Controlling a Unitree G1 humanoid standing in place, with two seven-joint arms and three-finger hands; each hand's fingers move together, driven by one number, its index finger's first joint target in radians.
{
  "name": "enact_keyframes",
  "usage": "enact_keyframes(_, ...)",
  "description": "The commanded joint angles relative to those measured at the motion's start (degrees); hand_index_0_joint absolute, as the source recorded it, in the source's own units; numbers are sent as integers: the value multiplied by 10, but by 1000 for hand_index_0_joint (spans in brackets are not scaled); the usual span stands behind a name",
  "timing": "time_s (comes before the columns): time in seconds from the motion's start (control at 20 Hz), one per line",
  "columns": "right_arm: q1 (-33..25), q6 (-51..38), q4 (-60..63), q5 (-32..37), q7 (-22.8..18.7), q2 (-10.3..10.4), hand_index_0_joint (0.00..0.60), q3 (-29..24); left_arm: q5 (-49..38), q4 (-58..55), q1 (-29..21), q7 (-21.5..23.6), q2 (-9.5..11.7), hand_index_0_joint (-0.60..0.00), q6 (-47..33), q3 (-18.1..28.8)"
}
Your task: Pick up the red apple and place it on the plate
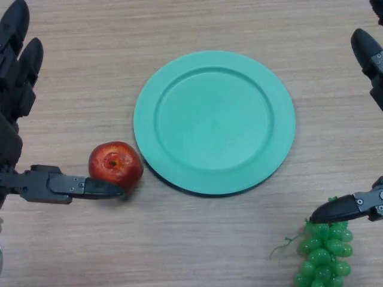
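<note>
The red apple lies on the wooden table just left of the green plate, nearly touching its rim. The plate holds nothing. My left hand is at the left edge with its fingers straight, pointing away from me. Its thumb reaches right and its tip is above the apple's near lower side. The fingers are well apart from the apple. My right hand is at the right edge, fingers straight, with its thumb low down over the grapes.
A bunch of green grapes lies at the bottom right, under the right thumb tip. Bare wooden table surrounds the plate at the top and bottom.
</note>
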Motion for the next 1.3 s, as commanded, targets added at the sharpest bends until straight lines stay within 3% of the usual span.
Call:
enact_keyframes(0.05,-13,-58,-33,9,-15,-7,0,-17,10,13,15,-17,4,0,-126,41)
enact_keyframes(0.2,-23,-67,-30,-10,-12,-12,0,-12,39,124,31,-33,-6,0,-247,32)
enact_keyframes(0.45,-13,-98,-12,-44,-9,0,0,13,103,317,23,23,-3,0,-403,-23)
enact_keyframes(0.75,-18,-84,-14,-11,-17,-5,0,-6,113,478,-64,66,10,0,-456,-73)
enact_keyframes(0.9,-15,-84,-15,-1,-18,-5,0,-11,160,506,-82,114,8,0,-448,-84)
enact_keyframes(1.0,-15,-82,-17,4,-19,-6,0,-15,173,506,-83,123,9,-200,-439,-85)
enact_keyframes(1.15,-19,-50,-37,56,-32,-18,0,-60,268,509,-81,165,16,-600,-418,-94)
enact_keyframes(1.3,-23,-45,-42,79,-42,-26,0,-76,301,522,-91,179,20,-600,-418,-98)
